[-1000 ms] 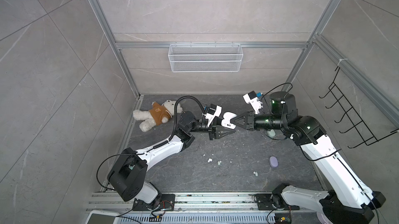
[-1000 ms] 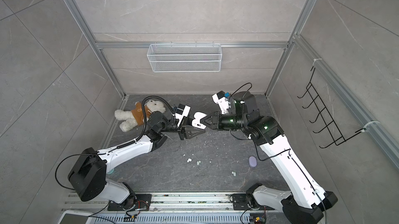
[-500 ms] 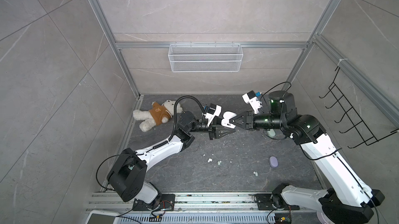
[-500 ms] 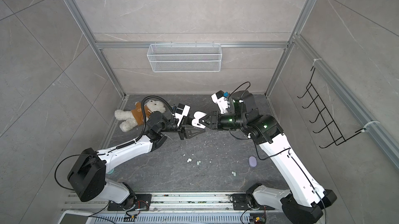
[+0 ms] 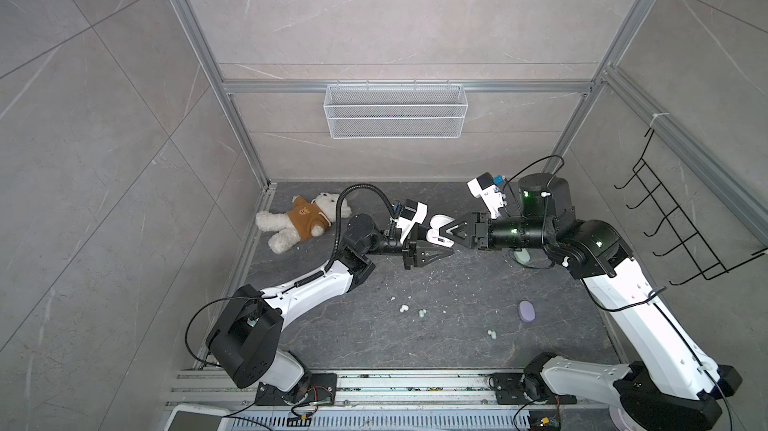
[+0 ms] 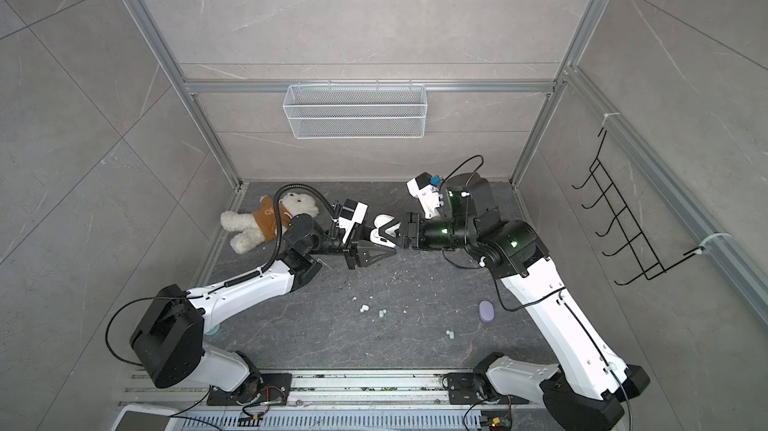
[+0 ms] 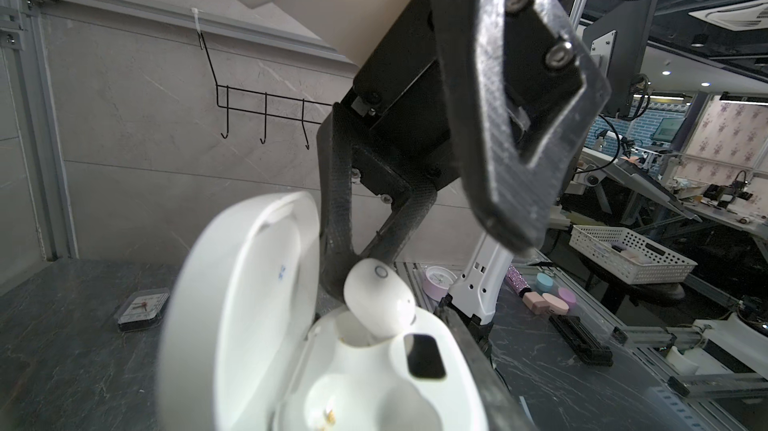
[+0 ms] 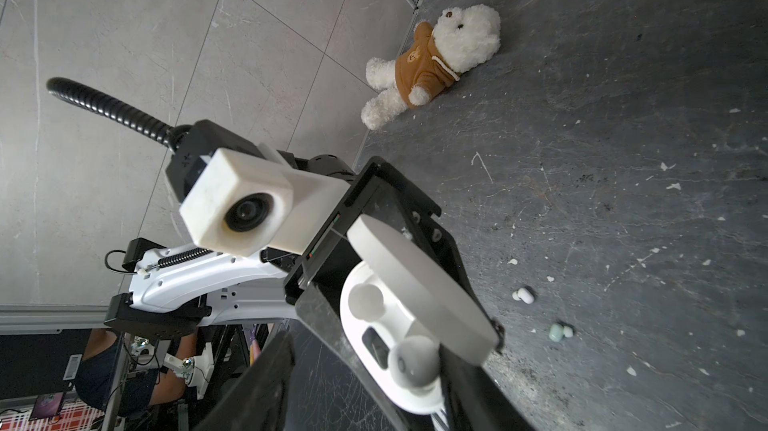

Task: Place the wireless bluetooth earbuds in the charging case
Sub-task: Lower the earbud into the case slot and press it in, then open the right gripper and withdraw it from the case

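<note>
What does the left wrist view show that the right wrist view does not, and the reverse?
Only the left wrist view: the black hook rack and a small clock. Only the right wrist view: the teddy bear and loose earbuds. Both: the open charging case with a white earbud in it.

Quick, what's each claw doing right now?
Left claw: closed, holding the open white charging case.
Right claw: open, holding nothing; a white earbud sits in the case.
</note>
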Tool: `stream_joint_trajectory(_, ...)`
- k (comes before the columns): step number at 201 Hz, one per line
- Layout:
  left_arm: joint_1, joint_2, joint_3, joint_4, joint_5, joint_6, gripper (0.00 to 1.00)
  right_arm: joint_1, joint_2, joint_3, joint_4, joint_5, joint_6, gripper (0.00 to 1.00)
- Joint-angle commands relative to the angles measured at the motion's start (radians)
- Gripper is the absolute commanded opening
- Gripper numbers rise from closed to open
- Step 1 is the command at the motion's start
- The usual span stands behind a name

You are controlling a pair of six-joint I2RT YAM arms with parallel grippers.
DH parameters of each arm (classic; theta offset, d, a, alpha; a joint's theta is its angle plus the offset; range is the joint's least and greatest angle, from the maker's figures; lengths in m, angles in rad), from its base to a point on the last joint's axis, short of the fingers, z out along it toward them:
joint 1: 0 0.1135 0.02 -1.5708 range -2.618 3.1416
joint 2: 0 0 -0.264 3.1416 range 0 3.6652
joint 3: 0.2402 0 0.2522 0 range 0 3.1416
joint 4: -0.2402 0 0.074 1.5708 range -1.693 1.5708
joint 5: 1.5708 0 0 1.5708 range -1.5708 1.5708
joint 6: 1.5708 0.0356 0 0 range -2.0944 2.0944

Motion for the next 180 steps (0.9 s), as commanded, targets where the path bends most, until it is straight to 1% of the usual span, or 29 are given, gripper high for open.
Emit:
stream_joint_trajectory(1,-0.018,-0.063,0.033,0.081,0.044,0.013,0.15,0.002,0.019,0.023,-0.024,0.06,-0.021,0.65)
stream_joint_trajectory(47,-0.018,-0.066,0.034,0.072,0.046,0.018,0.14,0.01,0.026,0.043,-0.03,0.069,-0.025,0.74)
stream_joint_trajectory(88,-0.018,-0.063,0.036,0.07,0.048,0.016,0.14,0.015,0.032,0.057,-0.026,0.069,-0.025,0.79)
stream_joint_trajectory(124,-0.02,-0.063,0.031,0.065,0.043,0.021,0.14,0.018,0.03,0.07,-0.04,0.09,-0.027,0.82)
stream_joint_trajectory(180,-0.018,-0.057,0.028,0.038,0.029,0.046,0.14,0.023,0.01,0.086,-0.077,0.078,-0.011,0.82)
